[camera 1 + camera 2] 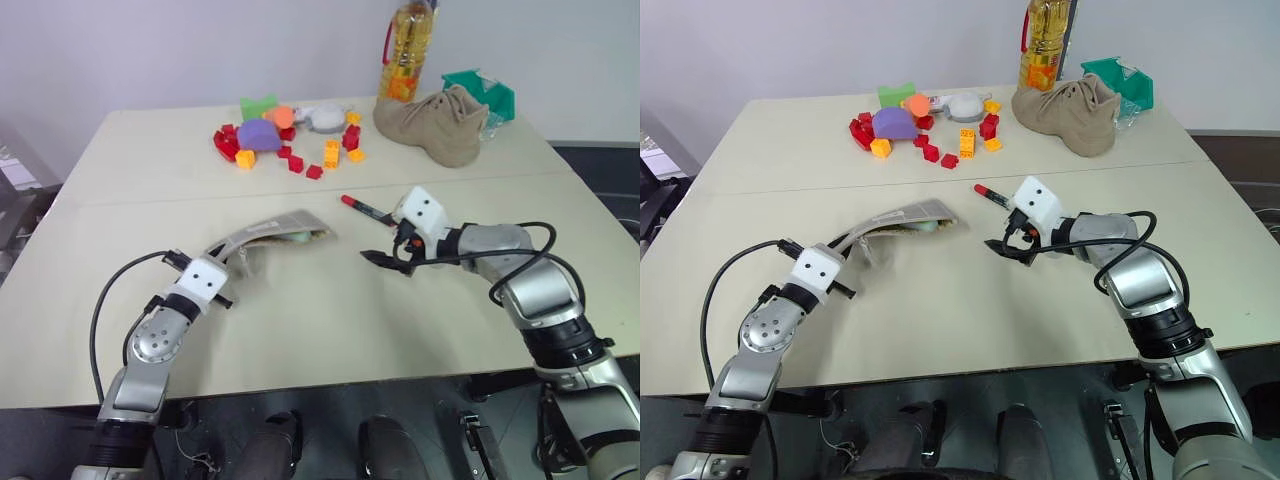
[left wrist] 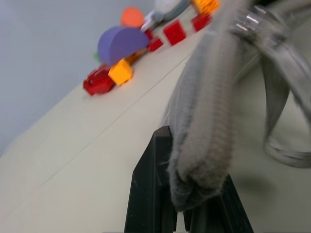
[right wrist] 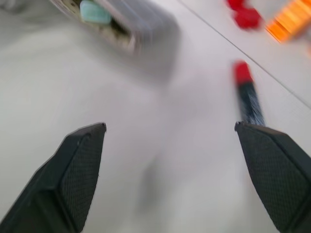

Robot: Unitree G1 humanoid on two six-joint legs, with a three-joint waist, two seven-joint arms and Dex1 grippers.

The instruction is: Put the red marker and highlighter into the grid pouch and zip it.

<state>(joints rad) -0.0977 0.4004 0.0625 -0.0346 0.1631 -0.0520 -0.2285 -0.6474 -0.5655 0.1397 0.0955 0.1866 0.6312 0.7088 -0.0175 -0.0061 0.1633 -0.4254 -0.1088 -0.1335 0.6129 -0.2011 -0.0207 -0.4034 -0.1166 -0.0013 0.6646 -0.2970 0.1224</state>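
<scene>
A pale beige table (image 1: 300,330) seen from above. At about 8 o'clock, the left claw (image 2: 177,204) is pinched fully closed on one end of the grid pouch (image 1: 262,233), a grey fabric pouch with a faint white grid, lifting that end so the pouch stretches toward the table's middle, its far end gaping open. Inside that open mouth sits the highlighter (image 3: 95,12), a chunky pale green pen with only its end showing. Toward 12 o'clock lies a scatter of small toy blocks (image 1: 290,145) in red, orange, purple and green. Just right of centre, the red marker (image 1: 366,209) lies flat on the table, slim, with a red tip and dark body. At about 4 o'clock, the right claw (image 1: 388,260) hovers with its two black fingers (image 3: 80,167) spread wide and empty, just beside the marker. At 1 o'clock stand a tan shoe (image 1: 435,125) and a bottle of yellow liquid (image 1: 408,50).
</scene>
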